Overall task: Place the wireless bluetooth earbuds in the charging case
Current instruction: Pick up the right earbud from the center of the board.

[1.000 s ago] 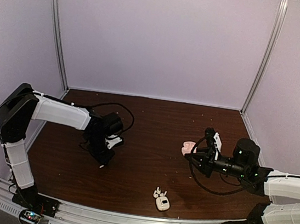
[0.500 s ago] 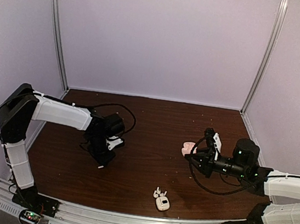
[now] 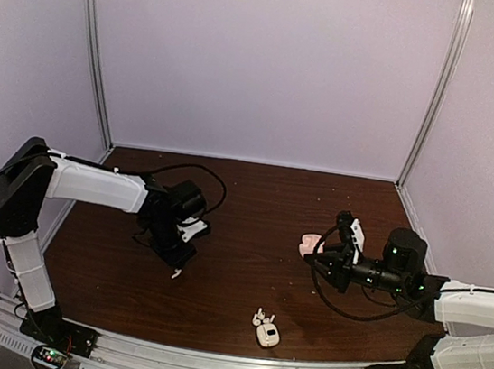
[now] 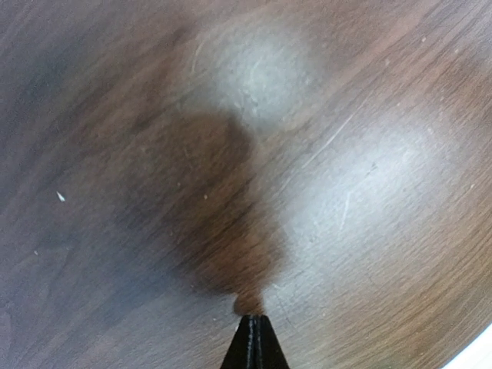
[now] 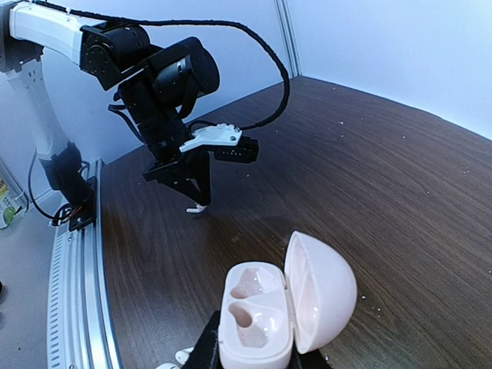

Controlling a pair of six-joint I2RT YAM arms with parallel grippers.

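Note:
My right gripper (image 3: 316, 251) is shut on an open charging case (image 5: 257, 319), glossy pinkish white, held above the table. Its hinged lid (image 5: 323, 292) stands open to the right and both wells are empty. It shows in the top view (image 3: 309, 243) as a pale patch. My left gripper (image 3: 176, 264) is shut, tips just above the table, with one tiny white earbud (image 5: 196, 207) at its tips, also in the top view (image 3: 178, 274). The left wrist view shows only shut fingertips (image 4: 254, 330); the earbud is hidden there.
A small white rounded case-like object (image 3: 268, 336) lies near the front edge with two small white earbuds (image 3: 260, 316) just behind it; they peek in at the bottom of the right wrist view (image 5: 173, 359). Dark wood table (image 3: 255, 195), walls on three sides.
My left gripper has shifted a little to the right, and the white earbud now shows at its tips. The right arm and the open case have not moved.

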